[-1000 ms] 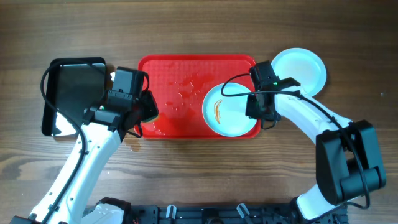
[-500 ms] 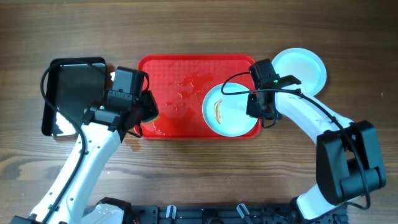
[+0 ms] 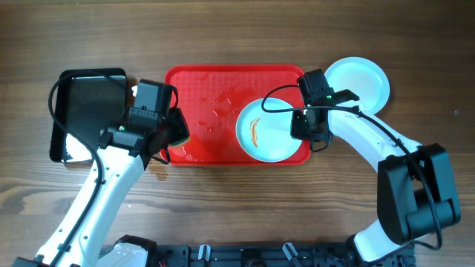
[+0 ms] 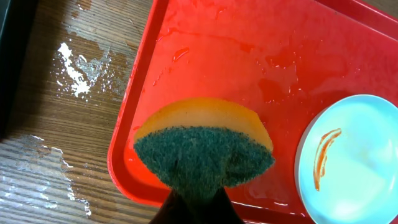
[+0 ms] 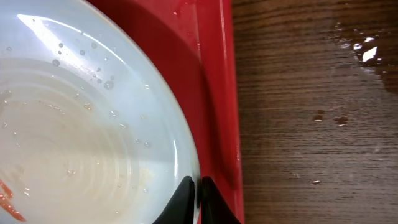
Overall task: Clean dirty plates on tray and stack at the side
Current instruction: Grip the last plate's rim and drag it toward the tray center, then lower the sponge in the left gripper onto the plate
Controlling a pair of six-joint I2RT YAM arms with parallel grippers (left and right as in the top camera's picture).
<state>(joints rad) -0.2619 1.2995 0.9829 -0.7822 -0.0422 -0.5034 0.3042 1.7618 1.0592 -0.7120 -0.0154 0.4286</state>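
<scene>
Red tray (image 3: 200,81): one smeared plate (image 3: 267,135), right claw (image 5: 198,185) pinching rim; left claw (image 4: 196,202) pinching sponge (image 4: 202,146); second plate (image 3: 361,80), perhaps stack.

A red tray (image 3: 215,81) holds an orange-smeared plate (image 3: 267,135) in its right half, the right end effector (image 3: 302,127) at that plate's right rim. A clean plate (image 3: 365,80) lies just off the tray's top-right corner. The left end effector (image 3: 177,132) hangs over the tray's left edge.
</scene>
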